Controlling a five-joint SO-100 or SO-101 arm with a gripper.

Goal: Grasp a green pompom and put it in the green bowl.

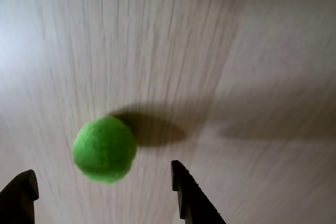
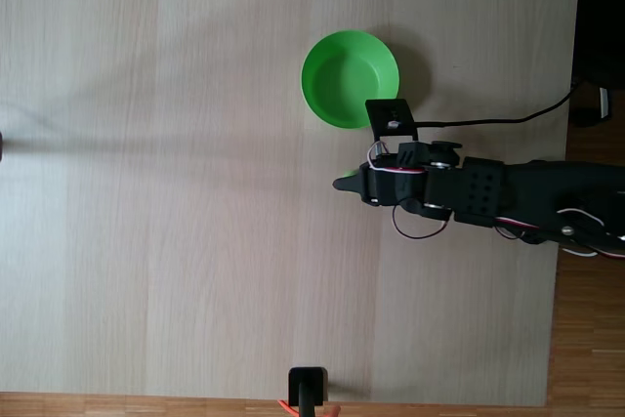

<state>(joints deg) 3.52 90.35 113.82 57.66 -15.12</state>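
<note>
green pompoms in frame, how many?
1. The green pompom lies on the table just ahead of the open gripper, centred on the gap between the fingertips, in the wrist view. Others could hide under the arm.

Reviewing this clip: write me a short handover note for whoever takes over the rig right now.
Gripper: open, empty, fingers either side of open space just below the green pompom in the wrist view.
Pompom: lies on the wooden table, not yet between the fingers; the wrist view is motion-blurred.
Green bowl: empty in the fixed view, on the table just above the arm's front end.
Done: approach to the pompom.
Left: close in, grasp, lift, carry to the bowl, release.
</note>
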